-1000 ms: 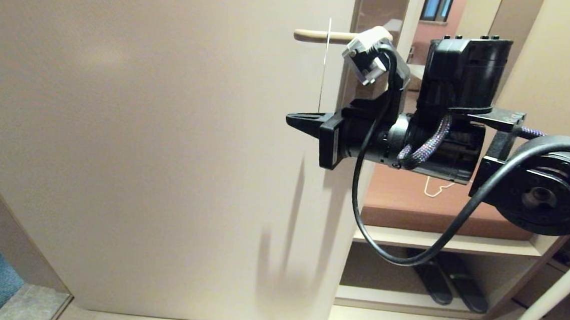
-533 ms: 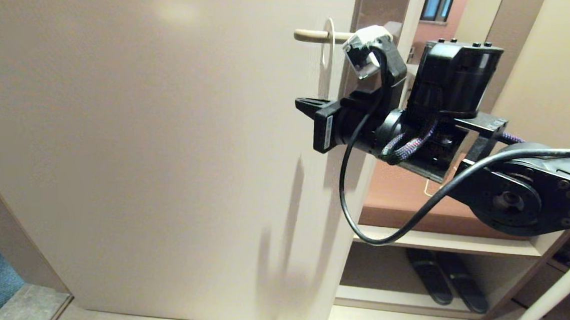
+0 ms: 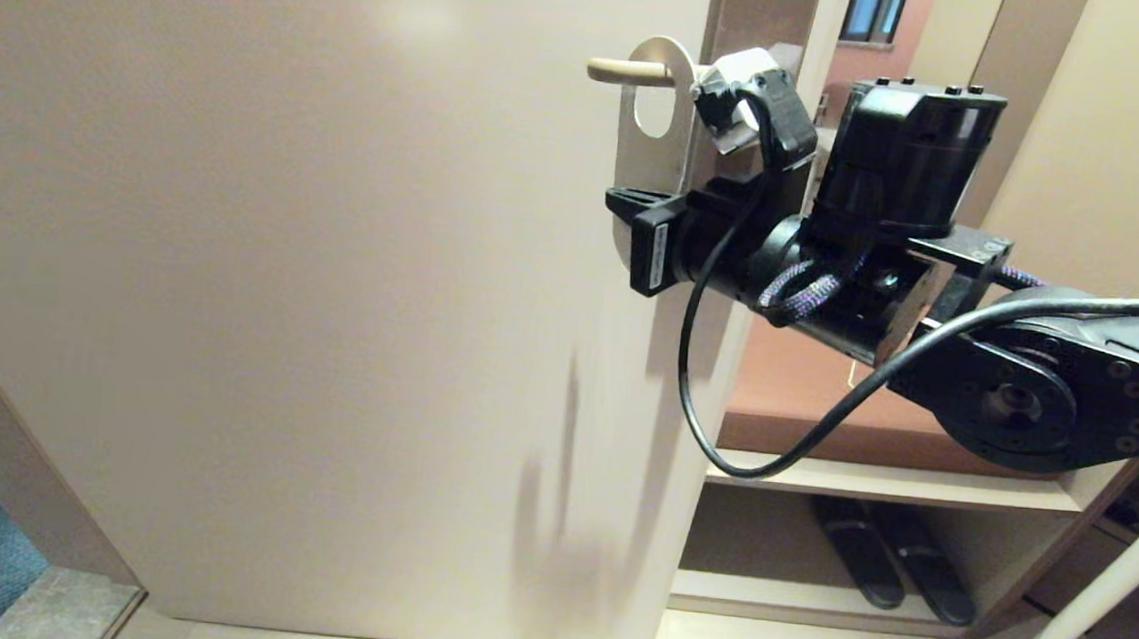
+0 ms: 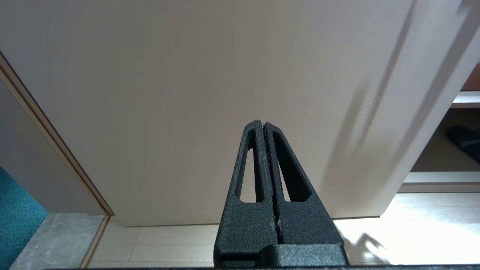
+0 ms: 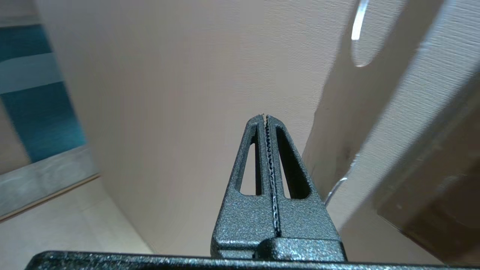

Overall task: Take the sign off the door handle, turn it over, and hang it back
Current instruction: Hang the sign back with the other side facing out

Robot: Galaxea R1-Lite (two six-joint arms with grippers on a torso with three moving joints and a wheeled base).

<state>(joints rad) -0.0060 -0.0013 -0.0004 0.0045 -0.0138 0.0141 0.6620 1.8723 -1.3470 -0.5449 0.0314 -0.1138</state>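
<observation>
The sign (image 3: 653, 155) hangs on the door handle (image 3: 630, 71), its lower part behind the right gripper's (image 3: 626, 206) clenched, empty jaws; a nudge could knock it off.

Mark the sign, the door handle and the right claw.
sign (image 3: 647, 155): head view, flat face below the oval hole.
door handle (image 3: 627, 71): head view, bare lever left of the sign.
right claw (image 3: 628, 204): head view, black tips in front of the sign's lower part.
</observation>
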